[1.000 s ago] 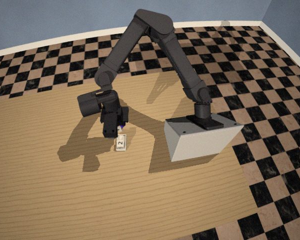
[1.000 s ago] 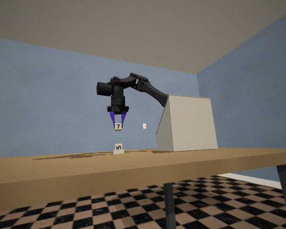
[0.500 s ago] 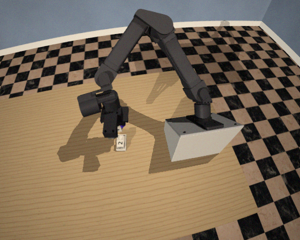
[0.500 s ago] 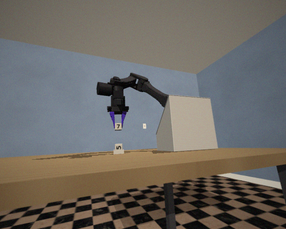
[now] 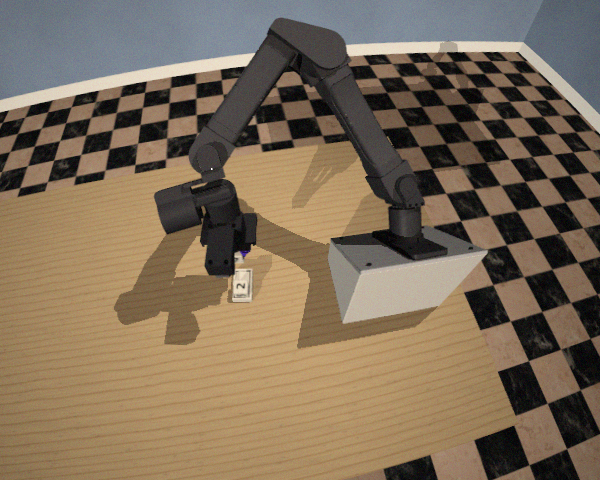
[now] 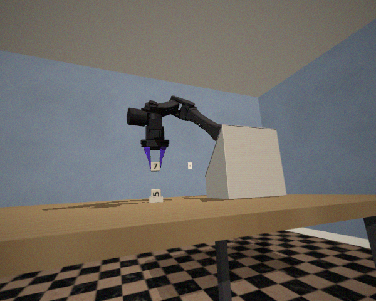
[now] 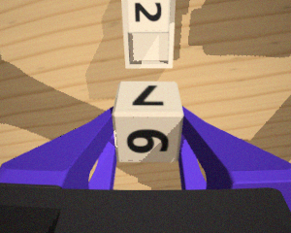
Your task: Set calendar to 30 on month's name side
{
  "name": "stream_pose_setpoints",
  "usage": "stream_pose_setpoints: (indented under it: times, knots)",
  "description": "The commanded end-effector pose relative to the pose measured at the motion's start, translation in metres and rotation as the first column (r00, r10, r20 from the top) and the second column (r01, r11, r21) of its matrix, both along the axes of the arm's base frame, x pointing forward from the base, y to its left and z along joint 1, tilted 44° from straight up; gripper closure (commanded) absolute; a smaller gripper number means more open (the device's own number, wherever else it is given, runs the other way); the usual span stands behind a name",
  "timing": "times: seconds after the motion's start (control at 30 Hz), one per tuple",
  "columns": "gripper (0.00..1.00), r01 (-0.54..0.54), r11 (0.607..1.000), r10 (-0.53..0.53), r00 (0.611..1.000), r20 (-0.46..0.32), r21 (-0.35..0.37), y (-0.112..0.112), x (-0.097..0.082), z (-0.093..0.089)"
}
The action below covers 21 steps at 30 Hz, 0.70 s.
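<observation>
I have one cube [image 5: 238,257] [image 6: 155,166] [image 7: 147,121] up in the air, pinched between the purple fingers of my hand [image 5: 241,254] [image 6: 155,167] [image 7: 147,116]. It shows a 7 to the exterior view, with a 9 or a 6 (I can't be sure which, lying sideways) on another face. The tray [image 5: 242,299] [image 6: 155,199] [image 7: 170,49] sits on the table [image 5: 238,392] [image 6: 188,226] [image 7: 53,53] with the other cube [image 5: 241,285] [image 6: 155,192] [image 7: 145,15] in it, a sideways 2 on top and a sideways 5 towards the exterior view. One slot beside it is open.

I'd expect the cubes to be light and stiff, with smooth flat sides that could slip or pivot if I took them near an edge. The present hold, on two opposite faces, looks sound; a firmer squeeze would probably gain little. The tray seems light too (easily nudged, I'd guess), so I'd lower straight down and avoid its thin walls. The seated cube probably needs turning as well, best gripped by opposite sides above the rim. Neither digit of 30 is plainly set yet.
</observation>
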State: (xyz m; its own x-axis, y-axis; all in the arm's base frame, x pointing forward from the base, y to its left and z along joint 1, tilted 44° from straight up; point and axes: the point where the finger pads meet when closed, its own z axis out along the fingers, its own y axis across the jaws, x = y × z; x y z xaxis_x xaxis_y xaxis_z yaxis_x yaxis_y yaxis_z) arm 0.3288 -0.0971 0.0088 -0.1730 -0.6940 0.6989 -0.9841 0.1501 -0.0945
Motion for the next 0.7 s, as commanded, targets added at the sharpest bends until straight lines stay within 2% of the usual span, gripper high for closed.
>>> stream_pose_setpoints:
  times: [0.0,0.17,0.27,0.37,0.47,0.53,0.63,0.67]
  knots:
    - [0.73,0.001,1.0,-0.001,1.0,0.024,0.008,0.008,0.004,0.0]
    - [0.73,0.104,0.995,-0.104,0.987,0.126,0.012,0.015,0.007,-0.008]
    - [0.73,0.212,0.977,-0.212,0.949,0.232,0.028,0.024,0.011,-0.017]
    - [0.73,0.28,0.959,-0.28,0.912,0.298,0.044,0.029,0.013,-0.023]
    - [0.73,0.297,0.954,-0.297,0.902,0.314,0.049,0.03,0.014,-0.024]
    - [0.73,0.374,0.924,-0.373,0.842,0.389,0.076,0.037,0.016,-0.032]
    - [0.73,0.429,0.898,-0.427,0.789,0.443,0.1,0.042,0.018,-0.037]
    - [0.73,0.459,0.881,-0.455,0.755,0.471,0.116,0.045,0.018,-0.04]
